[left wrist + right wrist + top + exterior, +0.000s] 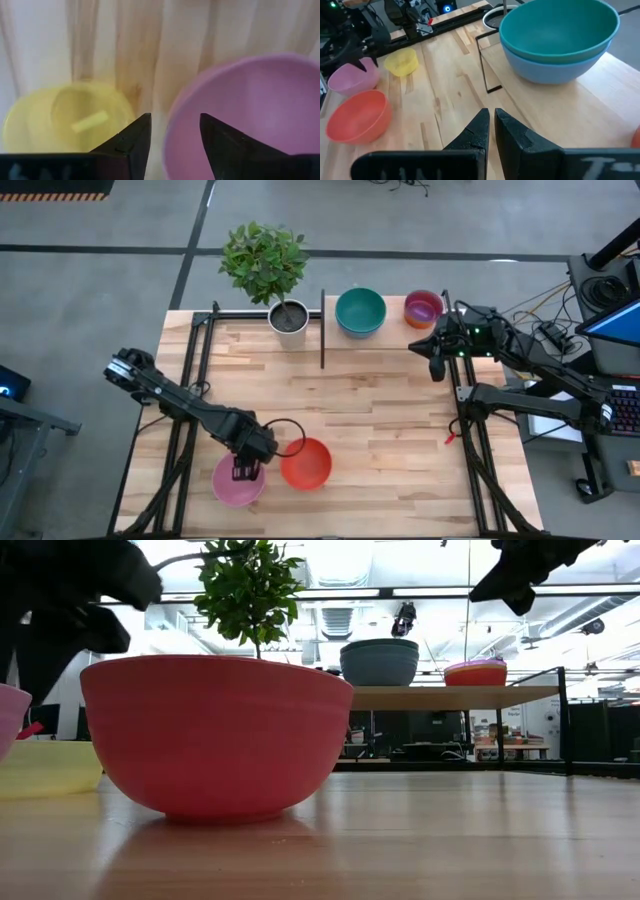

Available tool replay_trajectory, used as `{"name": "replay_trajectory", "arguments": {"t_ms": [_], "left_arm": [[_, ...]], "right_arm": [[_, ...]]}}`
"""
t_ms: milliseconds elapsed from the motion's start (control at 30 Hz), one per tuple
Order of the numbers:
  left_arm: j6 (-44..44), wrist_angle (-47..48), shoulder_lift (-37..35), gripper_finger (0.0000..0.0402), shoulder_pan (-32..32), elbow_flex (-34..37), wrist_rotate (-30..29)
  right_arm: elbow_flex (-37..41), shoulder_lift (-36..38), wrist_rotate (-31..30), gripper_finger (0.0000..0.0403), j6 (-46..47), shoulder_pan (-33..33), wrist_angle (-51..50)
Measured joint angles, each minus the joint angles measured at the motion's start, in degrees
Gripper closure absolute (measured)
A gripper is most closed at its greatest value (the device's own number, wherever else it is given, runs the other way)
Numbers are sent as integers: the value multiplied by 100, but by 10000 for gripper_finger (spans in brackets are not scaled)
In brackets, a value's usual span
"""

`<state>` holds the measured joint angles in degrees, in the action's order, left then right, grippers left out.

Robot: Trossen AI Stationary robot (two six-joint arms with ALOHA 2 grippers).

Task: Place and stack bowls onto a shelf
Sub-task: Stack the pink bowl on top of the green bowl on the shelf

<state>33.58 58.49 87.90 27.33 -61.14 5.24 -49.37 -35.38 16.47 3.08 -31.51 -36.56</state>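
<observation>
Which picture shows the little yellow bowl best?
The left wrist view: the yellow bowl is close and large. The right wrist view shows it small, the low view only its side, the high view hides it.

Bright ceiling strips are glaring behind the red bowl [216, 735] in the low view. The left wrist view is blurring heavily, perhaps from closeness.
</observation>
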Motion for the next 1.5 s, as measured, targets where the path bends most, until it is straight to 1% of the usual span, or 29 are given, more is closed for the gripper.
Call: {"name": "replay_trajectory", "arguments": {"t_ms": [133, 400, 533, 667, 867, 900, 967, 1067, 1200, 1333, 1400, 1500], "left_arm": [[-216, -360, 156, 257, 2, 0, -20], [-380, -554, 555, 260, 13, 2, 19], [-462, -674, 594, 268, 13, 4, 67], [-463, -666, 594, 300, 13, 4, 90], [-465, -663, 594, 389, 13, 4, 301], [-464, -666, 594, 395, 13, 4, 302], [-458, -667, 594, 394, 13, 4, 307], [-481, -592, 594, 400, 12, -42, 442], [-550, -409, 558, 401, 13, -299, 476], [-679, -177, 362, 401, 9, -774, 391], [-742, 4, 256, 401, -35, -1092, 155], [-789, 202, 152, 401, -219, -1674, -564]], "right_arm": [[32, 0, 0, 385, 6, 0, 3], [33, 0, 0, 385, 36, 0, 55], [33, 0, 0, 385, 49, 0, 55], [33, 0, 0, 385, 55, 0, 55], [32, 0, 2, 385, 56, 0, 55], [33, 0, 0, 385, 56, 0, 55], [33, 0, 1, 385, 57, 0, 55], [33, 0, 2, 385, 63, 0, 49], [33, 0, 4, 385, 100, 0, 30], [35, 8, 10, 385, 162, 74, -84], [62, 14, 49, 385, 187, 171, -143], [145, 19, 145, 385, 208, 400, -225]]}}
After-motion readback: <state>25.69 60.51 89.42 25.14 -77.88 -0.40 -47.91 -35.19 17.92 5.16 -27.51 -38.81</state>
